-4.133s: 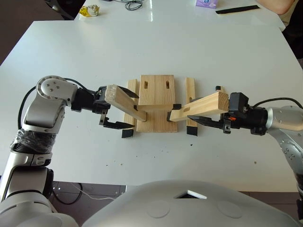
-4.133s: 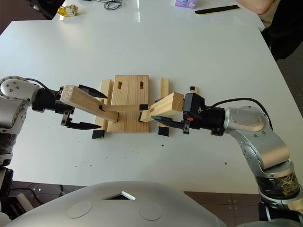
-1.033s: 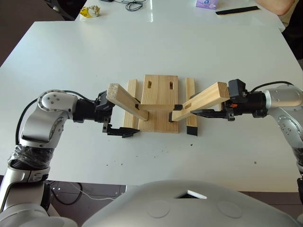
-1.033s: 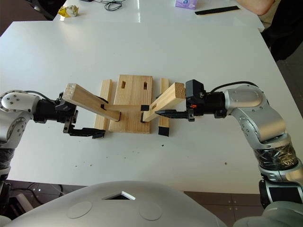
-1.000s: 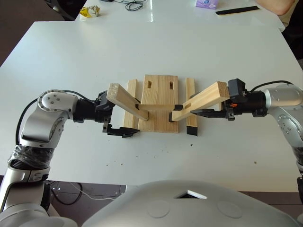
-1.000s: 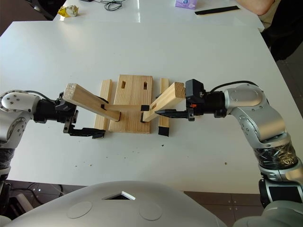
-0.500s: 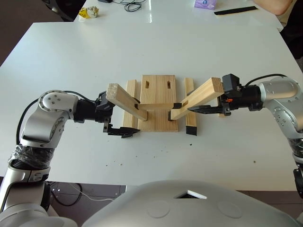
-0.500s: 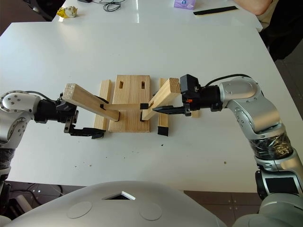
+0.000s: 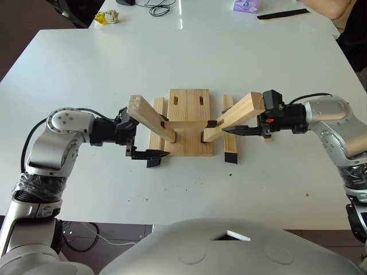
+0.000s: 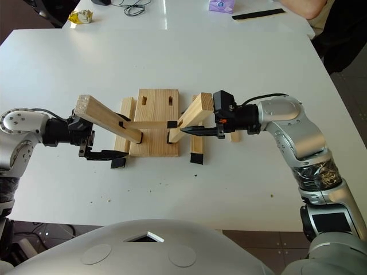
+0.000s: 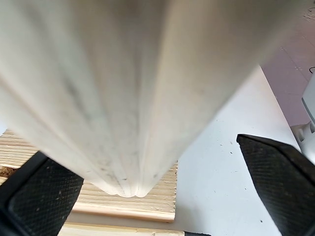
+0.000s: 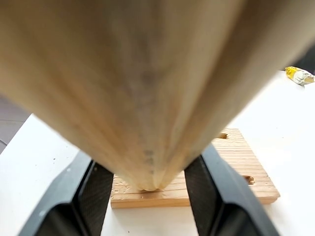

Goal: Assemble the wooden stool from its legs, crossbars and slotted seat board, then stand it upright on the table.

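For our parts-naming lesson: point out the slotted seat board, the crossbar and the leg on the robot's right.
slotted seat board (image 9: 189, 104), left eye view, bare wood between its slots.
crossbar (image 9: 187, 123), left eye view, middle of its length.
right leg (image 9: 236, 114), left eye view, middle of its top face.

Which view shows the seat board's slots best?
Left eye view: the seat board lies flat with both slots uncovered; right eye matches. Right wrist view shows a corner beyond the held leg, left wrist view just an edge.
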Tool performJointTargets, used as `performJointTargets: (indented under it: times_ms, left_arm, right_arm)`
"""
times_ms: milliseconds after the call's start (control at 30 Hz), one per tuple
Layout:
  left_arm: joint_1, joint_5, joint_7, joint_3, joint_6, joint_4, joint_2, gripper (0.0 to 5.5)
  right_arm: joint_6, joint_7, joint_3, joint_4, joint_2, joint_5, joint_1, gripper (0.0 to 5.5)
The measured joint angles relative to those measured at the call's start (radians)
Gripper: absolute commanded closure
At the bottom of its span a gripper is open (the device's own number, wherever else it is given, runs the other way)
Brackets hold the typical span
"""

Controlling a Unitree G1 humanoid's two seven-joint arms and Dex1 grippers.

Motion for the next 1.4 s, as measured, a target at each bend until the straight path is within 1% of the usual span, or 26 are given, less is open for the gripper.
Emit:
performJointTargets:
  times_ms: [200, 333, 433, 533, 667, 800, 1033, 1400]
  left_arm:
    - [-0.034, 0.001, -0.002, -0.008, -0.001, 0.025, -0.007, 0.24]
    - [-0.044, 0.002, -0.002, -0.016, -0.001, 0.030, -0.011, 0.24]
    - [-0.044, 0.000, -0.001, -0.017, 0.000, 0.028, -0.015, 0.24]
    - [-0.023, 0.000, 0.007, -0.018, 0.003, 0.002, -0.016, 0.24]
    - [0.060, -0.005, 0.052, -0.010, 0.024, -0.076, -0.017, 0.24]
    - [0.114, -0.026, 0.082, 0.005, 0.037, -0.136, -0.017, 0.24]
    - [0.125, -0.026, 0.110, 0.006, 0.039, -0.156, -0.028, 0.24]
    - [0.123, -0.025, 0.104, -0.013, 0.039, -0.173, -0.029, 0.24]
  right_arm:
    - [-0.044, 0.002, 0.005, 0.071, 0.043, -0.002, -0.004, 3.48]
    - [-0.059, 0.006, 0.006, 0.084, 0.049, -0.002, -0.002, 3.48]
    - [-0.025, -0.004, 0.006, 0.043, 0.028, 0.000, -0.005, 3.48]
    - [0.048, -0.006, 0.005, -0.019, -0.018, 0.004, -0.020, 3.48]
    - [0.161, -0.006, -0.007, -0.120, -0.098, 0.039, -0.024, 3.48]
    - [0.194, -0.006, -0.023, -0.178, -0.148, 0.071, 0.005, 3.48]
    - [0.197, 0.006, -0.026, -0.158, -0.152, 0.080, 0.003, 3.48]
    - [0.165, 0.063, -0.025, -0.082, -0.132, 0.073, -0.012, 3.48]
